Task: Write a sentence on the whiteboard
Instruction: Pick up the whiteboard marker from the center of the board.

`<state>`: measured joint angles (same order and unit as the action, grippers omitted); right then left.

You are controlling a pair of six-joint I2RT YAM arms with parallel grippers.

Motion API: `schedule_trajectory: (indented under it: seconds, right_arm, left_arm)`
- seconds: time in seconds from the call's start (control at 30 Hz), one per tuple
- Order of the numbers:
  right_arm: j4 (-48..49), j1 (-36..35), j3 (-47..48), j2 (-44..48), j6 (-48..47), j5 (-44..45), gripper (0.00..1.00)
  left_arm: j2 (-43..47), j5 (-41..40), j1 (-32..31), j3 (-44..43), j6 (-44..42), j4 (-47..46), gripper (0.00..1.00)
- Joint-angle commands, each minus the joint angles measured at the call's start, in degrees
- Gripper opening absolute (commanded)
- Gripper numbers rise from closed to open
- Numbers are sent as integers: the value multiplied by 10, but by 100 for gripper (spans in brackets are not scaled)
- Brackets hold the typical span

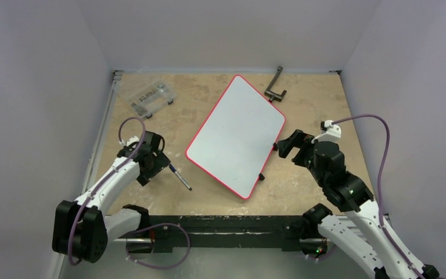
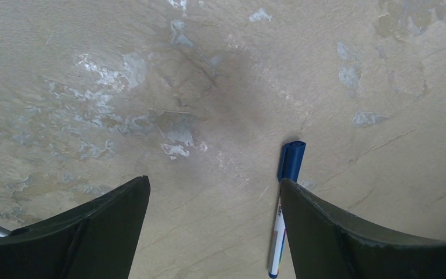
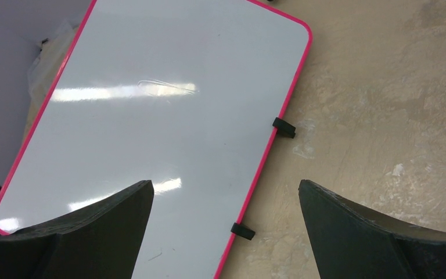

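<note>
Below the left gripper (image 2: 215, 195): bare table (image 2: 151, 87), fingers spread, nothing clamped. A marker (image 2: 291, 161) lies flat along the inner edge of one finger. Its blue cap end points away from the wrist. Its tail ends just inside the frame and is partly hidden by that finger. Can't tell whether finger and marker touch.

Below the right gripper (image 3: 226, 195): the whiteboard (image 3: 151, 133) lies flat on the table, its red rim running between the spread fingers, nothing gripped. One near corner shows just above a finger; the other is out of frame. Two black clips (image 3: 283, 127) show on the rim. The face shows glare strips and a faint smudge, unreadable.

Overhead, a clear plastic box (image 1: 149, 97) sits well beyond the left gripper, contents too small to make out.
</note>
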<state>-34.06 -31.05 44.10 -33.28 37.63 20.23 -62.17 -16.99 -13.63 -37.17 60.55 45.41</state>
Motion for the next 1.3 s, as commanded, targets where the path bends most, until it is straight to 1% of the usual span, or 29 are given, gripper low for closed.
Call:
schedule_trajectory:
  seconds: [0.0,0.2,0.37,0.4,0.43,0.53,0.57,0.87,0.93,1.0,1.17,1.2,1.27]
  right_arm:
    - [-8,1,-8,15,8,6,99]
    - [-1,2,-14,6,8,0,99]
    - [0,1,-13,-5,4,-3,99]
    - [1,1,-14,-6,4,-3,99]
    - [3,2,-15,-6,3,-3,99]
    - [9,2,-19,-7,2,-3,99]
    - [11,2,-20,-7,1,-3,99]
    - [15,2,-21,-18,-3,-4,99]
    - [16,2,-21,-20,-4,-3,99]
    - [16,2,-20,-21,-5,-4,99]
    - [16,1,-20,-22,-5,-5,99]
    - [17,2,-20,-22,-5,-5,99]
    - [20,2,-20,-25,-5,-6,99]
  left_arm:
    - [-18,-5,-23,-11,25,-23,82]
    - [-47,5,-36,-5,32,-58,80]
    - [-69,13,-40,-8,15,-94,75]
    - [-73,15,-41,-8,12,-99,72]
    - [-78,17,-42,-10,11,-102,70]
    - [-96,18,-45,-18,14,-104,68]
    - [-103,18,-46,-23,15,-104,66]
    - [-156,9,-56,-54,22,-102,62]
    - [-168,8,-59,-62,21,-101,57]
    - [-179,4,-61,-68,21,-99,51]
    - [-200,-12,-69,-86,18,-79,48]
    - [-202,-15,-71,-88,17,-78,45]
    - [-209,-25,-78,-96,16,-69,36]
